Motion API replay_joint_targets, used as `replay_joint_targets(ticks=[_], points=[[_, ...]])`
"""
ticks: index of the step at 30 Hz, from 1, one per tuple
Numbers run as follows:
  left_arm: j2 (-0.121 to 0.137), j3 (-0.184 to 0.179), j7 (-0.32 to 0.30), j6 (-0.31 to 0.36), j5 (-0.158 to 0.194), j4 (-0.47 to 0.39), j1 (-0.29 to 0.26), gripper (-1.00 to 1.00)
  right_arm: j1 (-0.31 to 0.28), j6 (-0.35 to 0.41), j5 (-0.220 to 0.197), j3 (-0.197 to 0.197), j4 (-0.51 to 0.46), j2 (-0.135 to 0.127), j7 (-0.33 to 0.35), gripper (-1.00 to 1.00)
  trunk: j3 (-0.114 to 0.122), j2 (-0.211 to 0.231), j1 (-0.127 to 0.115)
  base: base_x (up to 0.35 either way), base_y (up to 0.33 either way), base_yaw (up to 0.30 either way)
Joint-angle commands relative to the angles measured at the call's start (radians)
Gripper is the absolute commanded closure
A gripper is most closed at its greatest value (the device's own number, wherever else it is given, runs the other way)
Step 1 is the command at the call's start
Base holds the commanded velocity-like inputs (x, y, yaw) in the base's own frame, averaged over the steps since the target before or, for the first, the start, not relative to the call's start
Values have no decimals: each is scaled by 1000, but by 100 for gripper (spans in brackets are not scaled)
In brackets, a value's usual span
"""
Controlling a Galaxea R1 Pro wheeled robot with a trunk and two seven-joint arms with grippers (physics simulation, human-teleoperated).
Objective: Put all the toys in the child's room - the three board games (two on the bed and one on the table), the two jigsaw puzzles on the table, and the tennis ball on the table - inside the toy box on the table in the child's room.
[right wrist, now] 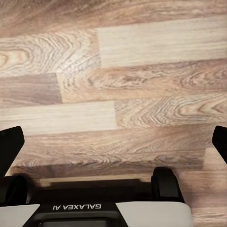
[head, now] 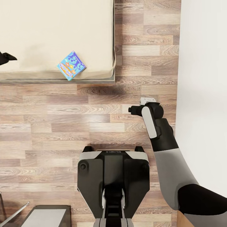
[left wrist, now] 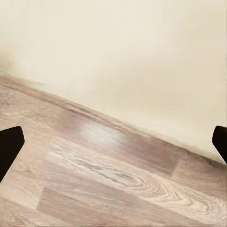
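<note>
a board game lies near the bed corner, ungrasped. both grippers are held wide open, empty: left, right. fetching is judged underway; closer approach is needed next.

We see a floor of wood-grain planks with a faint satin sheen, and a bed with a matt, cloth-like beige mattress. The board game looks like glossy printed card, and the robot's base like smooth black and grey plastic.
</note>
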Motion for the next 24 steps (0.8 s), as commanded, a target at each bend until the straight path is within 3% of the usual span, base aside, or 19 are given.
replay_joint_targets(ticks=[1, 4, 5, 8, 9, 12, 13, 16, 17, 21, 24], points=[[17, 2, -16, 11, -5, 1, 1, -100, 0, 2, -10, 1, 0, 0, -10, -100, -1, -2, 1, 0, 0, 0], [60, 2, -28, 24, -5, 5, 9, -100, 0, 2, -10, 1, 1, 0, -10, -100, -1, -2, 1, 0, 0, 0], [86, 1, -32, 30, -5, 7, 21, -100, 0, 2, -10, 1, 1, 0, -10, -100, -1, -2, 1, 0, 0, 0], [120, 2, -37, 38, -5, 8, 55, -100, 0, 2, -10, 3, 1, 0, -10, -100, -1, -2, 1, 0, 0, 0], [141, 1, -39, 41, -4, 9, 85, -100, 0, 2, -9, 4, 2, 0, -10, -100, -1, -2, 1, 0, 0, 0], [166, 1, -47, 44, -4, 9, 140, -100, 0, 2, -9, 5, 2, 0, -10, -100, -1, -2, 1, 0, 0, 0], [178, 2, -62, 45, -4, 9, 183, -100, 0, 2, -9, 5, 2, 0, -10, -100, -1, -2, 1, 0, 0, 0], [188, 2, -102, 42, -3, 10, 255, -100, 0, 2, -9, 4, 7, 0, -11, -100, -1, -2, 1, 0, 0, 0], [192, 2, -134, 41, -3, 9, 305, -100, 0, 2, -9, 3, 12, 0, -11, -100, -1, -2, 1, 0, 0, 0], [196, 2, -205, 36, -4, 5, 420, -100, 0, 2, -10, 2, 28, 0, -11, -100, -1, -2, 1, 0, 0, 0], [196, 1, -227, 34, -5, 4, 479, -100, 0, 2, -10, 1, 35, 0, -12, -100, -1, -2, 1, 0, 0, 0]])
